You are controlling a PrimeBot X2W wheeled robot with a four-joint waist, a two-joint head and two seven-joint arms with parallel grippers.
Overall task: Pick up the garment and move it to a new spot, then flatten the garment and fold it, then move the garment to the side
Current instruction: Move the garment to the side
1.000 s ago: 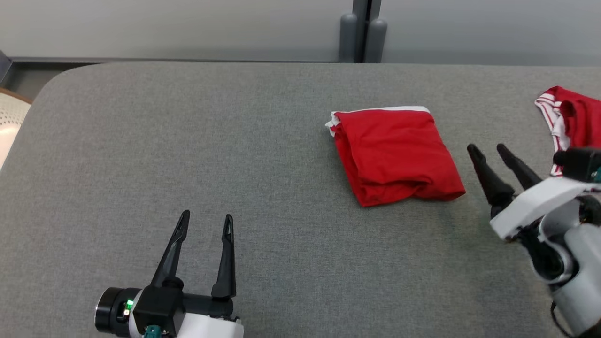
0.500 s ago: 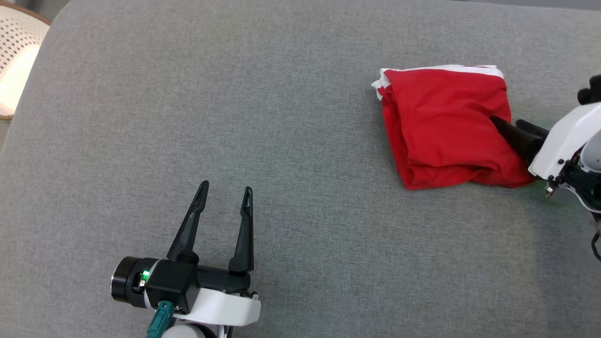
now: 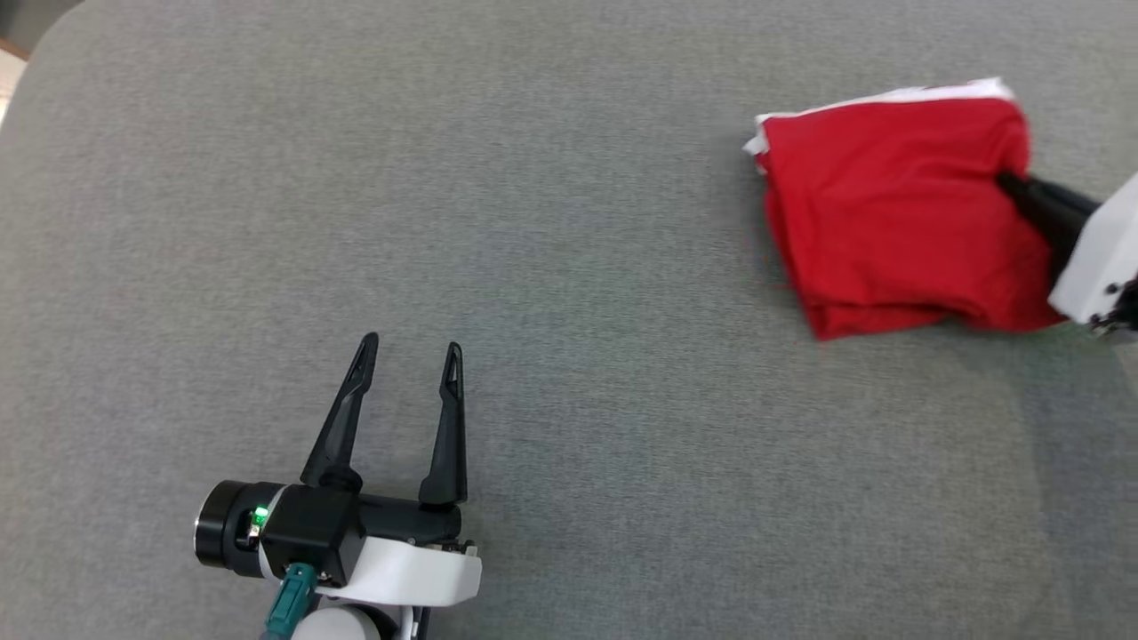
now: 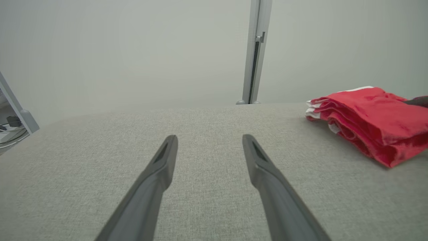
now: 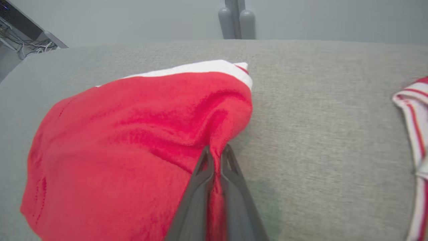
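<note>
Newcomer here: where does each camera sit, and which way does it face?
Head view: on the head, looking down at the grey fabric table; open left gripper lower left, right gripper pinching the folded red garment with white trim.
Left wrist view: on that wrist, looking along its spread fingers across the table.
Right wrist view: on that wrist, looking along its closed fingers at the garment.
Shared: all three show the garment.

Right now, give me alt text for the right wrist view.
The right gripper is shut on a fold of the red garment, lying on the grey surface. A red-and-white striped cloth shows at the right edge.
</note>
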